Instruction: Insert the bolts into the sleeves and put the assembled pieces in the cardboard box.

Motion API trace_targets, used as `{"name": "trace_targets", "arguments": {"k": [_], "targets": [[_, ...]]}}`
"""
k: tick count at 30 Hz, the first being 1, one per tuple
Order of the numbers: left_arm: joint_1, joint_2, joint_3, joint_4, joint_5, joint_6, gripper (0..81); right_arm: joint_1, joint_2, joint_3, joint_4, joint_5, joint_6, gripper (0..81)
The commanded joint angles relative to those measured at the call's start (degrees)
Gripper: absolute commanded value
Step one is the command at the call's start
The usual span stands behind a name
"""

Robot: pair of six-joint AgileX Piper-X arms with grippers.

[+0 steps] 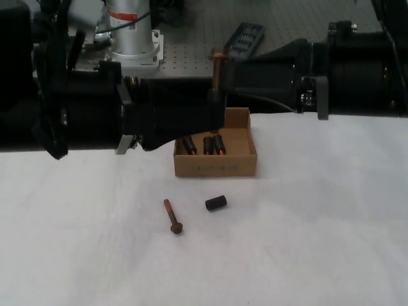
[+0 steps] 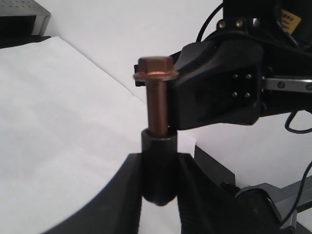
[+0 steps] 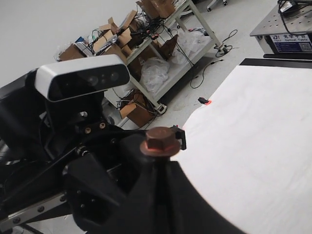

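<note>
My left gripper (image 2: 159,163) is shut on a black sleeve (image 2: 158,144), held upright. A copper bolt (image 2: 157,100) stands with its shank in the sleeve's top and its hex head up. My right gripper (image 3: 159,168) is shut on the bolt just below the head (image 3: 158,141). Both grippers meet above the middle of the back edge of the cardboard box (image 1: 215,167), where the bolt (image 1: 217,64) stands upright. Several assembled pieces (image 1: 213,144) lie inside the box. In front of it, on the white cloth, lie a loose bolt (image 1: 173,217) and a loose sleeve (image 1: 216,203).
A silver post on a base (image 1: 131,35) and a dark ribbed rack (image 1: 245,38) stand on the perforated bench behind the cloth. The two arms span the view's width above the box. White cloth (image 1: 306,242) stretches to the front and right.
</note>
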Motion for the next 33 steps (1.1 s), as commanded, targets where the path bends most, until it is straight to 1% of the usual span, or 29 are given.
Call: {"name": "trace_targets", "arguments": {"k": [1, 4, 6, 9, 12, 13, 15, 17, 18, 19, 20, 30, 33], "targets": [[-0.54, -0.3, -0.92, -2.5, 1.73, 1.93, 0.6, 0.13, -0.28, 0.02, 1.14, -2.2, -0.47, 2.5], [-0.54, -0.3, -0.92, -2.5, 1.39, 3.03, 0.6, 0.13, -0.28, 0.02, 1.14, -2.29, -0.47, 2.5], [-0.54, -0.3, -0.92, -2.5, -0.87, 3.18, 0.6, 0.13, -0.28, 0.02, 1.14, -2.29, -0.47, 2.5], [-0.54, -0.3, -0.92, -2.5, -3.33, 6.22, 0.6, 0.13, -0.28, 0.02, 1.14, -2.26, -2.47, 2.5], [-0.54, -0.3, -0.92, -2.5, -3.38, 6.85, 0.6, 0.13, -0.28, 0.02, 1.14, -2.26, -3.97, 0.6], [-0.54, -0.3, -0.92, -2.5, -3.38, 6.85, 0.6, 0.13, -0.28, 0.02, 1.14, -2.26, -4.09, 2.3], [-0.54, -0.3, -0.92, -2.5, -3.38, 6.85, 0.6, 0.13, -0.28, 0.02, 1.14, -2.26, -4.08, 10.9], [-0.54, -0.3, -0.92, -2.5, -3.38, 6.85, 0.6, 0.13, -0.28, 0.02, 1.69, -1.8, -3.83, 23.6], [-0.54, -0.3, -0.92, -2.5, -3.38, 6.85, 0.6, 0.13, -0.28, 0.02, 2.16, -1.5, -3.83, 28.4], [-0.54, -0.3, -0.92, -2.5, -3.38, 6.85, 0.6, 0.13, -0.28, 0.02, 2.54, -1.4, -3.83, 33.0], [-0.54, -0.3, -0.92, -2.5, -3.38, 6.85, 0.6, 0.13, -0.28, 0.02, 3.12, -1.3, -3.83, 34.9], [-0.54, -0.3, -0.92, -2.5, -3.38, 6.85, 0.6, 0.02, -0.28, 0.02, 3.76, -1.69, -3.83, 34.9], [-0.54, -0.3, -0.92, -2.5, -4.74, 8.54, 0.6, -0.38, -0.28, 0.02, 4.87, -3.45, -3.95, 34.9]]}}
